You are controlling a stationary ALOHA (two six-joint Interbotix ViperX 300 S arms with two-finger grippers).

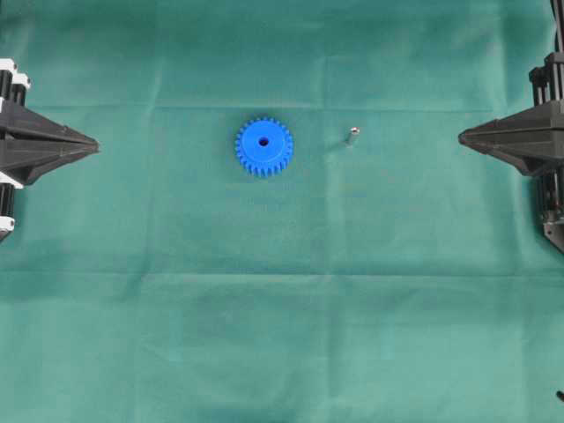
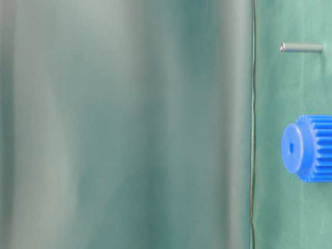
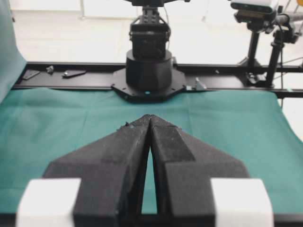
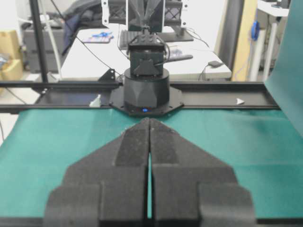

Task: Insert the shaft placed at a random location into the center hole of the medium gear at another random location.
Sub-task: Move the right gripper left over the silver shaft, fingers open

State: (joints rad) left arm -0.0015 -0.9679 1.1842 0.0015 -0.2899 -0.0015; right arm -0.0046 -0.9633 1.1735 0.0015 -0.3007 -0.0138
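Observation:
The blue medium gear point(image 1: 264, 146) lies flat on the green cloth, its dark center hole point(image 1: 263, 140) facing up. The table-level view also shows the gear point(image 2: 308, 148) and its center hole point(image 2: 291, 148). The small silver shaft point(image 1: 352, 137) stands on the cloth to the gear's right, apart from it; the table-level view shows the shaft point(image 2: 302, 47) too. My left gripper point(image 1: 93, 143) is shut at the far left edge, holding nothing, tips together in the wrist view point(image 3: 150, 117). My right gripper point(image 1: 462, 137) is shut at the far right edge, also without anything in it point(image 4: 149, 120). Neither wrist view shows gear or shaft.
Green cloth point(image 1: 282, 308) covers the whole table. The opposite arm's black base point(image 3: 148, 75) stands on a black rail at the far edge in the left wrist view, and the other base point(image 4: 145, 94) likewise in the right wrist view.

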